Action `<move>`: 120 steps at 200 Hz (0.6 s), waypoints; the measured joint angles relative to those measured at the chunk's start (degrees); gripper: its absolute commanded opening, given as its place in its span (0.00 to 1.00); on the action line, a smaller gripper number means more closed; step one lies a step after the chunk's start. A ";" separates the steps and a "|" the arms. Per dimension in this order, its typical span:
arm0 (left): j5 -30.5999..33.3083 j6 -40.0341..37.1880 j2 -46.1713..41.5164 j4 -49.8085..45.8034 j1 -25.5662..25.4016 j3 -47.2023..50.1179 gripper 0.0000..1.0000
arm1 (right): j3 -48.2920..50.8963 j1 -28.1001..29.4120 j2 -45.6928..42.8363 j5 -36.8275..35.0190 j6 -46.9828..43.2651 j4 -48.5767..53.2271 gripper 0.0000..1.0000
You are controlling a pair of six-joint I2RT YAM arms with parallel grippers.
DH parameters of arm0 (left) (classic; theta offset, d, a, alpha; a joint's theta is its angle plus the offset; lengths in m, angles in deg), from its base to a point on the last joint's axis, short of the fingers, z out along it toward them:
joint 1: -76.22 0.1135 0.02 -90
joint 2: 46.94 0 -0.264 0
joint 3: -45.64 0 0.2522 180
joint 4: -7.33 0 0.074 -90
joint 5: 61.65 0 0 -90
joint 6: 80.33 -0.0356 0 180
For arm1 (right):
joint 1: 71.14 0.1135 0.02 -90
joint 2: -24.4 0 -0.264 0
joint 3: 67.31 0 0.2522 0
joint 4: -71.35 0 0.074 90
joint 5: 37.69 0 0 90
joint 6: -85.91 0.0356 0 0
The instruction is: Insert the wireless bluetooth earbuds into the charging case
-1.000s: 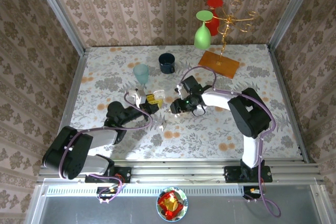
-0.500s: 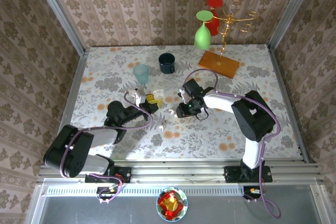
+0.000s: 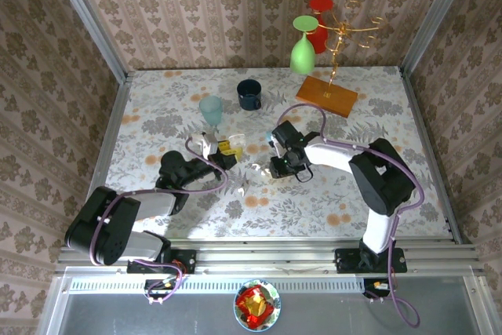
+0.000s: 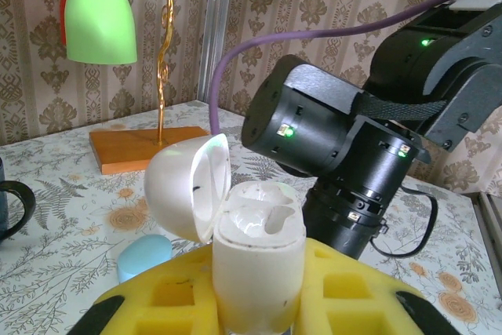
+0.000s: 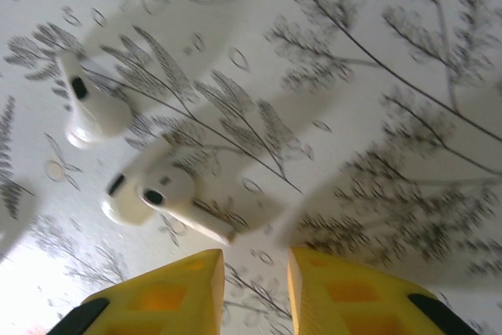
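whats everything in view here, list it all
earbuds: at least 3, white, loose on the table below the right gripper
charging case: 1, white, lid open, in the left gripper
mug: 1, dark blue, far middle
tumbler: 1, pale teal, left of mug
stemmed glasses: 2, green and red, hanging upside down on rack
rack: 1, gold, orange base, far right
pale blue item: 1, on table beside case
bowl: 1, red and yellow contents, before the rail
left gripper: 1, yellow pads, shut on case
right gripper: 1, yellow pads, open
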 measured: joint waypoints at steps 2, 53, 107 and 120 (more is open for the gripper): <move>0.00 0.00 0.00 0.00 0.00 0.00 0.06 | 0.22 0.00 -0.20 -0.17 0.02 0.09 0.28; 0.02 0.00 -0.09 -0.02 0.00 0.00 0.06 | 2.93 0.02 -3.76 -0.85 -0.24 0.59 0.37; 0.04 0.00 -1.77 0.00 1.33 0.13 0.06 | -5.09 1.62 -0.72 -0.85 -4.20 2.51 0.43; 0.24 0.00 -1.99 0.00 1.81 0.15 0.06 | -7.52 1.99 1.33 -0.74 -4.85 2.60 0.43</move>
